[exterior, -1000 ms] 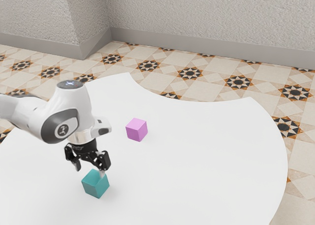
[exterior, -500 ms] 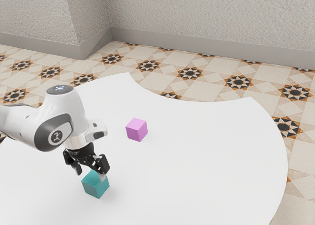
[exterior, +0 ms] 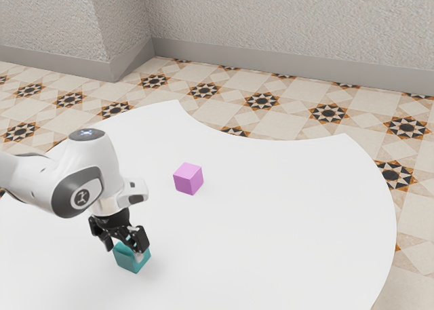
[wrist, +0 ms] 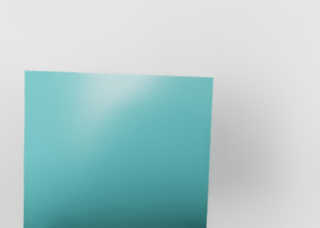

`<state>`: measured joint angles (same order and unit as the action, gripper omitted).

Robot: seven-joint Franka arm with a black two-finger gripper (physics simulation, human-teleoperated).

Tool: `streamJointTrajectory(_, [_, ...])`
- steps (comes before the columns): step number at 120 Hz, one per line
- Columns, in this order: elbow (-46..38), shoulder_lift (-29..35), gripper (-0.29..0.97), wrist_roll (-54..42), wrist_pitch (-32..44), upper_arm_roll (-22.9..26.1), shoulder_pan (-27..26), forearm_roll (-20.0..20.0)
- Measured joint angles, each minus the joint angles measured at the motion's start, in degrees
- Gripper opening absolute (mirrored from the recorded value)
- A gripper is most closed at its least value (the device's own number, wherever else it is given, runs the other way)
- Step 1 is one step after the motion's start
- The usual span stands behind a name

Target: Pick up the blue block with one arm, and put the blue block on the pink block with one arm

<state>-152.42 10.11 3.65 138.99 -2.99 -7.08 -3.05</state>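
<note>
Blue block (exterior: pixel 133 261), rendered in a teal shade, sits on the white table (exterior: pixel 285 215) near the edge closest to the camera, toward the exterior view's left. The gripper (exterior: pixel 125 246) has come down since half a second ago. Then it hung just above the block's top, and now its black fingers (exterior: pixel 142 239) reach down on either side of the block's upper part. The fingers are spread about as wide as before, straddling the block without visibly pressing it, so they are not clenched. The block has not shifted and still rests flat on the table. In the wrist view its top face (wrist: pixel 117 148) lies directly under the hand. The pink block (exterior: pixel 188 178) stands well apart, farther back and toward the exterior view's right, unmoved.
</note>
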Motion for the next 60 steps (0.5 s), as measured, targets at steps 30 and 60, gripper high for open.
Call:
streamJointTrajectory(30, [0.93, -1.96, 0.68, -1.68, 1.71, -0.09, 0.32, 0.04])
streamJointTrajectory(60, [1.60, -3.98, 0.68, -2.90, 2.84, -0.13, 0.74, 0.34])
